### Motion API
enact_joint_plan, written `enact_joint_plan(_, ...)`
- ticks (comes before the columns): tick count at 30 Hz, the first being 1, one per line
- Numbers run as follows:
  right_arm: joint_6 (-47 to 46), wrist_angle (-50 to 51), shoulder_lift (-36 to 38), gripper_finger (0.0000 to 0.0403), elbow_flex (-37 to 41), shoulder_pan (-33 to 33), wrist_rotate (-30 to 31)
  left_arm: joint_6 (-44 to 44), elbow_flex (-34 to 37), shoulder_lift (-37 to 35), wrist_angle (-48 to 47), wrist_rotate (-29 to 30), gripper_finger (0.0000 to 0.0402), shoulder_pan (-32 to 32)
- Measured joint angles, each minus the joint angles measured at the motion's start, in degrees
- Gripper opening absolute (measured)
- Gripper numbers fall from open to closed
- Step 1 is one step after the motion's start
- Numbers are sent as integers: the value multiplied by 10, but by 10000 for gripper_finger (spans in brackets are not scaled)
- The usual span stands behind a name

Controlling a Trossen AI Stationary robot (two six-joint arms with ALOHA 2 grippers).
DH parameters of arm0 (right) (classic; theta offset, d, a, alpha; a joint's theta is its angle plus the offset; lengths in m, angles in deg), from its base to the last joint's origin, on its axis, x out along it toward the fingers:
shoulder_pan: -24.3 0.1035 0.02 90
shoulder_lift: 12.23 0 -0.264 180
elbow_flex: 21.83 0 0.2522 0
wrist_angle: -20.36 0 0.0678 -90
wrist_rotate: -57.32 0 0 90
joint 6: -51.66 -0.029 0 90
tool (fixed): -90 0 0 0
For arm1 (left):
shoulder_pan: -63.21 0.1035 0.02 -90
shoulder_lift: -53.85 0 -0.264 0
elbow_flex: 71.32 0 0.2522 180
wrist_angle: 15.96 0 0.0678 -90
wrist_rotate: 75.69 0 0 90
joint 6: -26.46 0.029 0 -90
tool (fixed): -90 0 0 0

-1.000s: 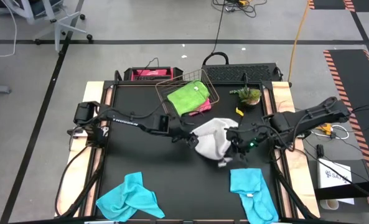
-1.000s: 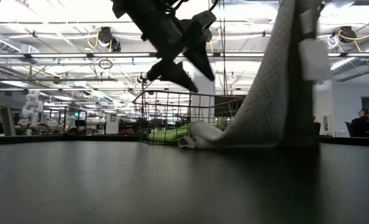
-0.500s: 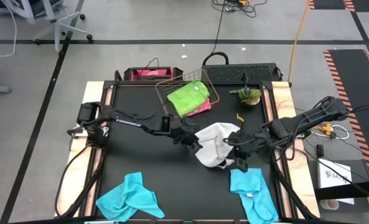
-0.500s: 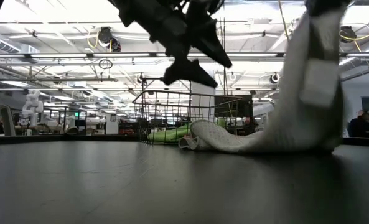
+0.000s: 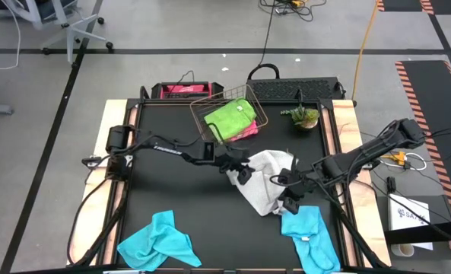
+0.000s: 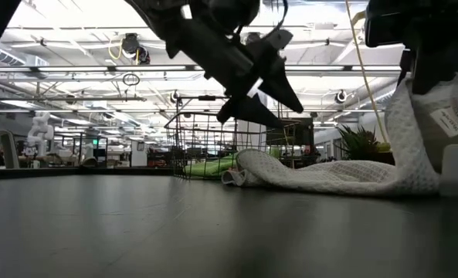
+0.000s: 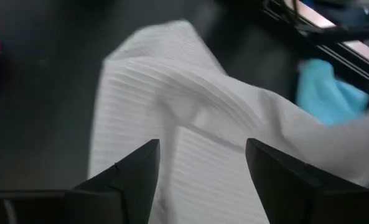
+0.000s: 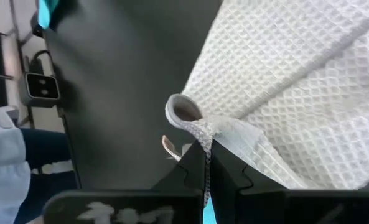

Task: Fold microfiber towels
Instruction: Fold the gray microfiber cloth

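Observation:
The light grey towel (image 5: pixel 265 176) lies crumpled mid-table, its far part on the tabletop (image 6: pixel 306 174). Its near right end rises to my right gripper (image 5: pixel 287 196), which is shut on it; a white tag (image 6: pixel 447 120) hangs there. My left gripper (image 5: pixel 244 172) hovers open just above the towel's left part (image 7: pixel 190 106), touching nothing. A lime green towel (image 5: pixel 230 117) and a pink one (image 5: pixel 248 131) lie in the copper wire basket (image 5: pixel 210 103). Two turquoise towels (image 5: pixel 160 240) (image 5: pixel 309 232) lie near the front edge. My right gripper pinches a bunched, rolled edge of the grey towel (image 8: pixel 200 134) between its two fingers, at the towel's near right end. The fingers slant down from the table's right side. That end hangs below the fingers (image 6: pixel 410 131), slack, while the rest lies on the table.
A small potted plant (image 5: pixel 304 116) stands at the far right. A black case (image 5: pixel 297 87) and a pink-topped box (image 5: pixel 181 91) sit beyond the far edge. Bare black tabletop (image 5: pixel 172 194) stretches to the left of the grey towel.
My right gripper has sunk and drawn toward the near edge with the grey towel's end; the towel, which hung high in a steep sheet, now lies mostly spread low on the table. My left gripper has come down and rightward over the towel, staying open.

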Motion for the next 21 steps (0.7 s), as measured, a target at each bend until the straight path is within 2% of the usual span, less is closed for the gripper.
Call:
enact_joint_plan(6, 5, -17, 0, 0, 5, -2, 44, 18, 0, 14, -9, -14, 241, 1)
enact_joint_plan(9, 8, -39, -15, 0, 5, -10, 46, 18, 0, 6, -13, -18, 241, -6)
enact_joint_plan(17, 58, -106, -92, 0, 5, -45, -1, 35, -1, 4, -7, 7, 241, -15)
enact_joint_plan(21, 70, -122, -105, 0, 5, -55, -15, 85, 0, 8, -13, 50, 241, -26)
